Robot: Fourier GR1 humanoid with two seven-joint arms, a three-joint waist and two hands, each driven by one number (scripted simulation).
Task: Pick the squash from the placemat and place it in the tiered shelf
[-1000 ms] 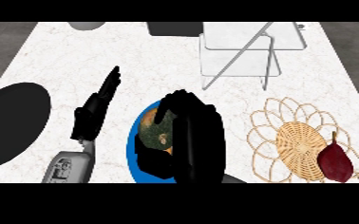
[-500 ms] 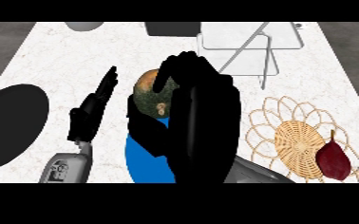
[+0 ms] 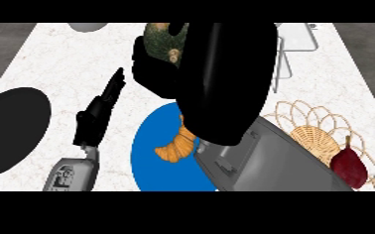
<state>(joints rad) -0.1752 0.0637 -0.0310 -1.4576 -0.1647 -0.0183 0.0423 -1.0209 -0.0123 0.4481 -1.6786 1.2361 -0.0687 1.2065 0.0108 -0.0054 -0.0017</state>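
My right hand (image 3: 219,74) fills the middle of the head view, raised high and close to the camera, its fingers curled round the green and tan squash (image 3: 162,42); only the squash's left part shows past the fingers. Below it lies the round blue placemat (image 3: 154,153), with an orange croissant (image 3: 178,146) on it. The wire tiered shelf (image 3: 296,42) stands at the back right, mostly hidden behind my right hand. My left hand (image 3: 99,109) rests open at the left, fingers straight and pointing away.
A woven wicker trivet (image 3: 315,131) with a dark red pear-shaped fruit (image 3: 349,166) lies at the right. A black round object (image 3: 18,124) sits at the left edge and a grey round object (image 3: 88,26) at the back left.
My right hand has lifted the squash off the blue placemat and carried it up and toward the back, uncovering the croissant. The left hand has stayed in place.
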